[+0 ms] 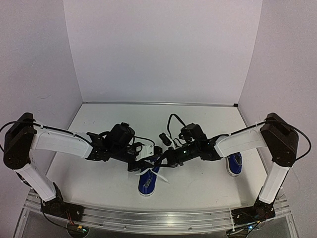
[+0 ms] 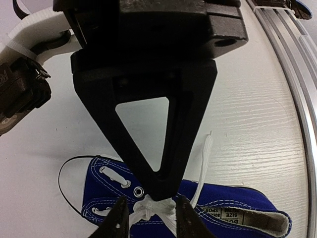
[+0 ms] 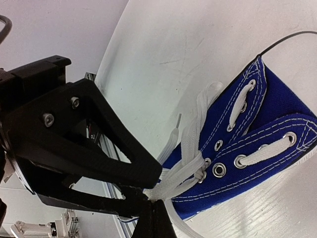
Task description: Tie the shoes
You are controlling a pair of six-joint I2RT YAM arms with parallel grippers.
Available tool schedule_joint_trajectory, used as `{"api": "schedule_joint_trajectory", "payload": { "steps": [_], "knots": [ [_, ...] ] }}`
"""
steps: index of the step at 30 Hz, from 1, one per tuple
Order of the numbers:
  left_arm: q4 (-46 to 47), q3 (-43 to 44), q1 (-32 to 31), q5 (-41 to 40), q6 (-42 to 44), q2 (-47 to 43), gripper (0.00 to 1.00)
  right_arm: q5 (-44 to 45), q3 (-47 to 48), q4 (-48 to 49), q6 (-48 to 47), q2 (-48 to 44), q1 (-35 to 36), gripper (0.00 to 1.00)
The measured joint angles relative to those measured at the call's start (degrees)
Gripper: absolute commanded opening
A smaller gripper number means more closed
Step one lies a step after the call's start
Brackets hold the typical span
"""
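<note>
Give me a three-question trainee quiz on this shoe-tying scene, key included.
1. True or false: both blue sneakers lie under the grippers.
2. Which gripper is shut on the white laces? A left, B right.
3. Fill in: the second sneaker lies beside the ____ arm.
Key: 1 false, only the centre sneaker does. 2 B, the right gripper; the left gripper straddles the laces, jaws apart. 3 right arm.
</note>
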Motion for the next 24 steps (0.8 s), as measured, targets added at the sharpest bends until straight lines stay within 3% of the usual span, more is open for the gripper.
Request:
{"api": "schedule_joint_trajectory", "payload": {
  "steps": [7,24],
  "knots": [
    [-0.05,0.25,0.0,0.54,0.76,0.59,0.0,0.4,0.0,-0.85,-0.32,0.01,0.0,0.0],
    [0.08,-1.21,0.29,-1.46,0.39,-0.69,0.0,1.29,0.0,-1.03,-1.33,0.01,0.0,0.0]
  ]
}}
